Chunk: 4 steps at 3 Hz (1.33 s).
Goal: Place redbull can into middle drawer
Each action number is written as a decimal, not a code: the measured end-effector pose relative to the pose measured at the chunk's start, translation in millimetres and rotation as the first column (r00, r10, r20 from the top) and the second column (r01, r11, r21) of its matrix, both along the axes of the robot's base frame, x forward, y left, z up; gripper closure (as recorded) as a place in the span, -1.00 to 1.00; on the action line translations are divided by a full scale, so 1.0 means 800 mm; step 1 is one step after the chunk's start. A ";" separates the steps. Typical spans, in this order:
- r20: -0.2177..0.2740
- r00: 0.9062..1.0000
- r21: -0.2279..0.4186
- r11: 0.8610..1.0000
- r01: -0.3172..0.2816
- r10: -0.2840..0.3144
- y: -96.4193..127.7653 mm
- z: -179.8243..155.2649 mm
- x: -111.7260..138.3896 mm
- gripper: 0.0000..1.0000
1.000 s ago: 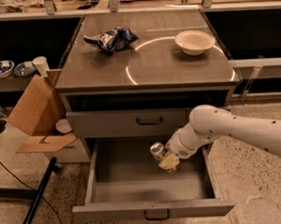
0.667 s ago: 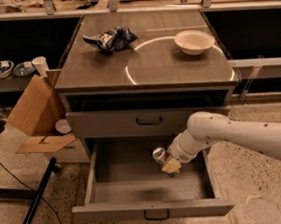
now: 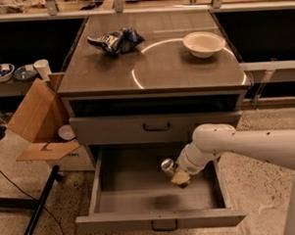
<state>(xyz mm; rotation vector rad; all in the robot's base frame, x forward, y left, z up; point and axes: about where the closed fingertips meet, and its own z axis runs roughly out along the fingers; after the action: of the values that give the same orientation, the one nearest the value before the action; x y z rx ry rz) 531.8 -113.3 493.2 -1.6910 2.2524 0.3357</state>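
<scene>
The middle drawer point(image 3: 156, 202) is pulled out wide, with a flat grey floor and a small dark bar handle at its front. My gripper point(image 3: 175, 174) hangs over the right part of the drawer tray, opening around the redbull can point(image 3: 168, 167), a slim silver can with a shiny top, tilted toward the left. The can is a little above the drawer floor and casts a shadow below it. My white arm point(image 3: 237, 142) reaches in from the right.
The closed top drawer point(image 3: 155, 126) is above. On the cabinet top point(image 3: 111, 72) lie a dark blue chip bag point(image 3: 115, 41) and a white bowl point(image 3: 203, 43). An open cardboard box point(image 3: 39, 119) stands to the left, with a dark pole point(image 3: 38, 207) on the floor.
My gripper has moved down and slightly right with the can, lower into the open drawer.
</scene>
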 end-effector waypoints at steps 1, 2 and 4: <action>-0.002 1.000 -0.025 1.000 0.009 -0.010 -0.002 -0.007 0.002 0.25; -0.003 1.000 -0.045 0.999 0.019 -0.019 -0.005 -0.010 0.003 -0.21; -0.001 1.000 -0.064 0.998 0.014 -0.014 -0.006 -0.008 0.007 -1.00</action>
<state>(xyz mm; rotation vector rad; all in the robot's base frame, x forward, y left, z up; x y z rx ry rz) 537.1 -118.0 486.8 -1.7063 2.2978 0.2641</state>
